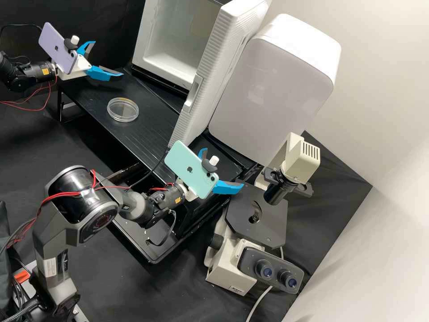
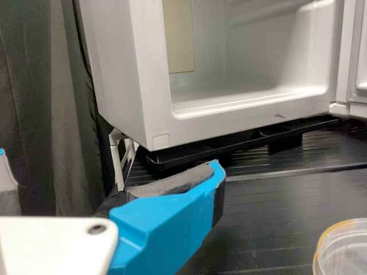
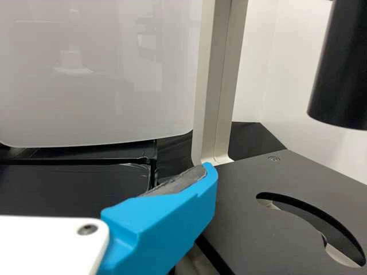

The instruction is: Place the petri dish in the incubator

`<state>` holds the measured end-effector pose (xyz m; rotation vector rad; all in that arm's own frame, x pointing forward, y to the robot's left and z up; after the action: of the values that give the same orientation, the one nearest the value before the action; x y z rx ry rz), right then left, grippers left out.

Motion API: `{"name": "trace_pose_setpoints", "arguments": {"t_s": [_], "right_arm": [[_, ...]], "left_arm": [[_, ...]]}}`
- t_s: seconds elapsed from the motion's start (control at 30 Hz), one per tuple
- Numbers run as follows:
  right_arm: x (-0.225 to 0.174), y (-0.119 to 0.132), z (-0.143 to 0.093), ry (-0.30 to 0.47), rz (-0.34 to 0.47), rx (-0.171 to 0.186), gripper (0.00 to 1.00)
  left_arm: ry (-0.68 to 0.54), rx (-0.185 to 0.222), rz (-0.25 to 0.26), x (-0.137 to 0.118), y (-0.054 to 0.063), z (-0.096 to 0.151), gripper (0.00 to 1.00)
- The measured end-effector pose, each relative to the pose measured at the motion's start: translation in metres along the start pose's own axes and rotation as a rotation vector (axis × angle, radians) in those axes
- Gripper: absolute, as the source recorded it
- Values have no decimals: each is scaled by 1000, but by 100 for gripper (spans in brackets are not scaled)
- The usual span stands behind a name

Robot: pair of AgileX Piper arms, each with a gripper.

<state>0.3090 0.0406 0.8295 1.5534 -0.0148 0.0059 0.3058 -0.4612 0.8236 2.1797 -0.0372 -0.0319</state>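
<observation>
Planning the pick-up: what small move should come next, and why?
Probably lower the left gripper toward the petri dish. The gripper is open and empty, the dish lies untouched on the black shelf close by, and the incubator already stands open.

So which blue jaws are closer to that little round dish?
Those on the left arm, carrying the purple phone: the dish lies close by. Those on the other arm, with the green phone, sit by the microscope.
</observation>
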Motion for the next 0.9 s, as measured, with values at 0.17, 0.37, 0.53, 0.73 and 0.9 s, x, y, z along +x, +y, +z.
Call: {"name": "trace_pose_setpoints", "arguments": {"t_s": [0.17, 0.37, 0.53, 0.73, 0.9], "right_arm": [[0, 0, 0, 0, 0, 0, 100], [0, 0, 0, 0, 0, 0, 100], [0, 0, 0, 0, 0, 0, 100], [0, 0, 0, 0, 0, 0, 100], [0, 0, 0, 0, 0, 0, 100]], "left_arm": [[0, 0, 0, 0, 0, 0, 100], [-2, 1, 0, 0, 0, 0, 100], [-11, 2, -6, -1, -1, -1, 100], [-51, -17, -36, -13, -9, -3, 100], [-121, 12, -52, -28, -14, 3, 100]]}}
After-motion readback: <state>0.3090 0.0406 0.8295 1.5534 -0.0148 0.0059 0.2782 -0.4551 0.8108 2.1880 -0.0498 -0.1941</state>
